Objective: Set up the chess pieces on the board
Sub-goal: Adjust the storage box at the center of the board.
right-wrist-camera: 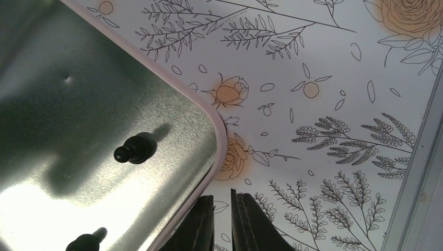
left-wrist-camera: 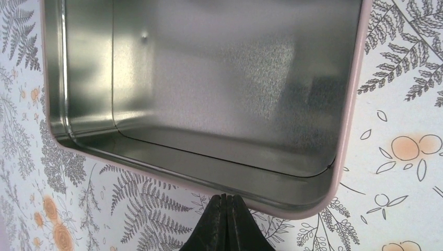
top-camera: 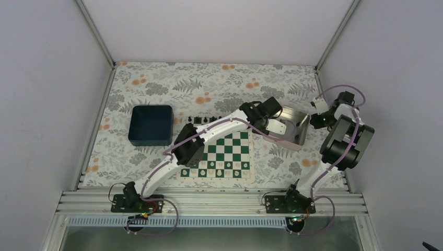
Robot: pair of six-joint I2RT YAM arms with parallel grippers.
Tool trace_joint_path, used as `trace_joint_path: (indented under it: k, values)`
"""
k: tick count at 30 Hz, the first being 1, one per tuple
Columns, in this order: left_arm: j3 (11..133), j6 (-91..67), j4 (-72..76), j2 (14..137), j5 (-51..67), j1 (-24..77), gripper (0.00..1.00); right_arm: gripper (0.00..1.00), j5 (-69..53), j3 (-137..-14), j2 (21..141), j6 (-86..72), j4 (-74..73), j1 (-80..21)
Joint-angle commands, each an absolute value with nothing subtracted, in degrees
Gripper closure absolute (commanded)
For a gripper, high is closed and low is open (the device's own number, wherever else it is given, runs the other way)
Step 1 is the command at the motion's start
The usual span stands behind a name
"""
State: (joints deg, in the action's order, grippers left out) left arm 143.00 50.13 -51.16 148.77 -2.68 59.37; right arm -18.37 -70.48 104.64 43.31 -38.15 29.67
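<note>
The green and white board (top-camera: 230, 151) lies mid-table, partly under my left arm. A few black pieces (top-camera: 201, 120) stand along its far edge. Two more black pieces (right-wrist-camera: 133, 149) (right-wrist-camera: 86, 241) lie in the silver tray (right-wrist-camera: 62, 104). My left gripper (top-camera: 277, 130) is over the tray's near-left rim (left-wrist-camera: 156, 172); its fingers (left-wrist-camera: 226, 201) are shut with nothing between them. The part of the tray in the left wrist view holds no piece. My right gripper (right-wrist-camera: 223, 201) is just outside the tray's right corner, low over the cloth, jaws narrowly apart and empty; it also shows in the top view (top-camera: 315, 121).
White pieces (top-camera: 219, 170) stand on the board's near rows. A dark blue bin (top-camera: 151, 124) sits left of the board. The silver tray (top-camera: 300, 133) is right of the board. A metal rail (right-wrist-camera: 418, 172) runs along the table's right edge beside my right gripper.
</note>
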Motion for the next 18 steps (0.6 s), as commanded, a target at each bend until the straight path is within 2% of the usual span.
trace_joint_path:
  k: [1, 7, 18]
  values:
    - [142.9, 48.9, -52.3, 149.4, -3.4, 59.3, 0.98, 0.88, -19.5, -72.1, 105.7, 42.4, -38.6, 29.1]
    - [142.3, 48.5, -50.7, 147.4, -7.0, 57.8, 0.98, 0.88, -18.4, -71.6, 105.9, 42.6, -38.4, 29.0]
    - [142.3, 50.2, -53.0, 150.3, -2.9, 59.3, 0.98, 0.88, -18.8, -72.6, 106.4, 42.5, -39.5, 28.2]
